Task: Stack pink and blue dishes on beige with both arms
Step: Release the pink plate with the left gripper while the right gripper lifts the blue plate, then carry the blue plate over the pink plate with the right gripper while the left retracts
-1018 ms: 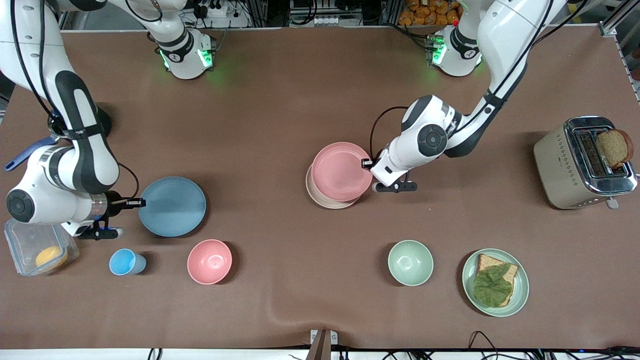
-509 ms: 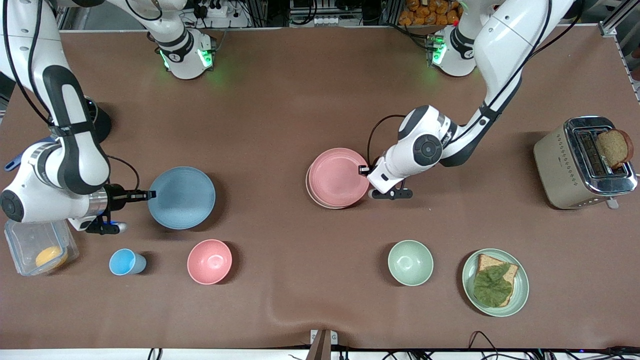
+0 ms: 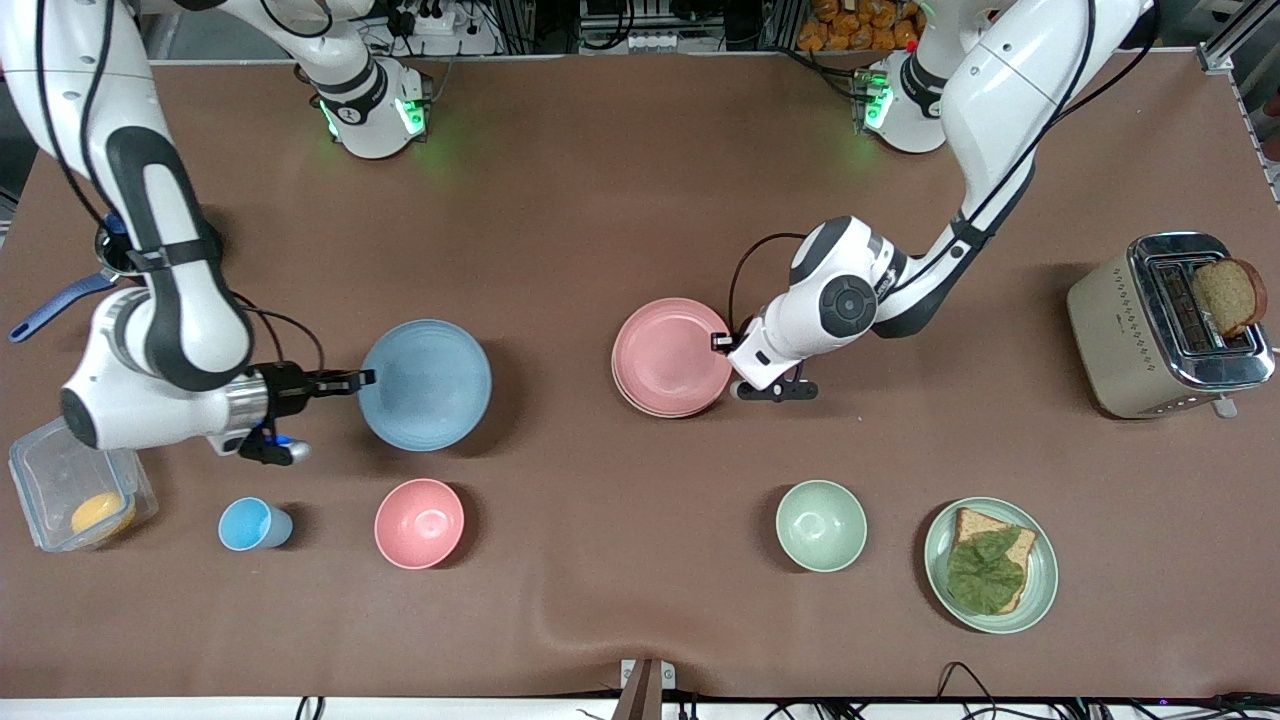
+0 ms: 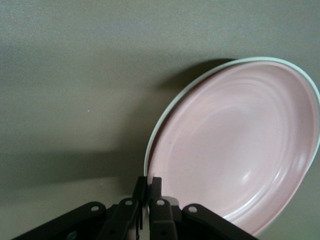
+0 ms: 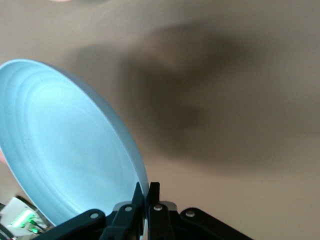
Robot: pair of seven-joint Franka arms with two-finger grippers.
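While the flat round pale pink matte plate (image 3: 671, 356) is seated on the flat round cream-beige matte plate (image 3: 622, 385) — of which only a thin crescent of rim is seen at the pink plate's seven to nine o'clock in the front view — its rim is pinched at three o'clock by the left gripper (image 3: 718, 341), whose fingers are closed down to the thickness of the rim. In the left wrist view the same narrow pinch on the pink plate's (image 4: 235, 145) edge is seen at the left gripper (image 4: 148, 186), with the pale rim of the beige plate (image 4: 165, 116) showing just outside the pink one.

The flat round light blue matte plate (image 3: 425, 384) is held by the right gripper (image 3: 362, 379), clamped thin on the rim at the plate's nine o'clock. The plate is carried above the brown table (image 3: 600, 200) — a shadow is cast beneath it — well apart from the stack, which lies at its three o'clock. In the right wrist view the blue plate (image 5: 65, 145) is seen tilted away from the right gripper (image 5: 145, 192).
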